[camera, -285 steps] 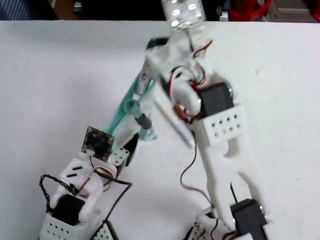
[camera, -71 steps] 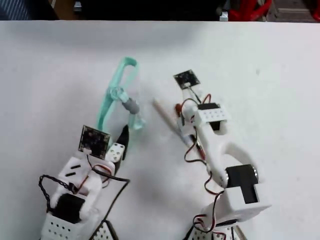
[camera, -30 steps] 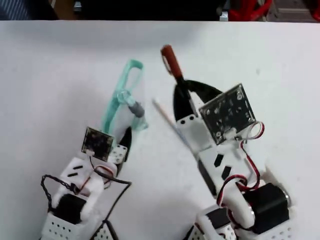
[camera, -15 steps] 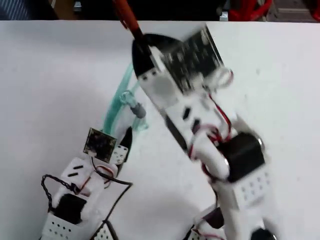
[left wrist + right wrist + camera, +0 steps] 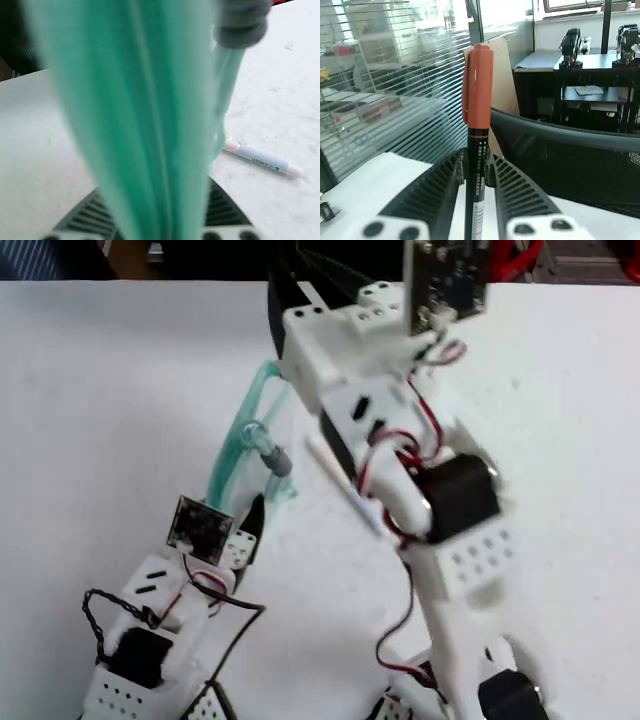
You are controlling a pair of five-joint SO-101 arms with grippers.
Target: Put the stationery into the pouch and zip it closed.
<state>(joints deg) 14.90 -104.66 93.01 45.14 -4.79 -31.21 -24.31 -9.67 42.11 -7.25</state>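
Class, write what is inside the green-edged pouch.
No stationery shows inside the pouch: the white pen lies on the table, the red-capped marker is in the right tool. The left tool covers its near end.

Blurred by closeness in the left wrist view — the pouch (image 5: 150,125), cropped top and bottom, hiding the left gripper (image 5: 160,220) tips. From above, pouch's far end and part of the pen (image 5: 345,495) covered by the right arm (image 5: 400,440). Right gripper (image 5: 300,270) tips lost in the dark at the top edge. Marker (image 5: 477,150) — lower end cut off at the edge.

One pouch (image 5: 232,455), one marker (image 5: 476,100), one pen (image 5: 262,159)
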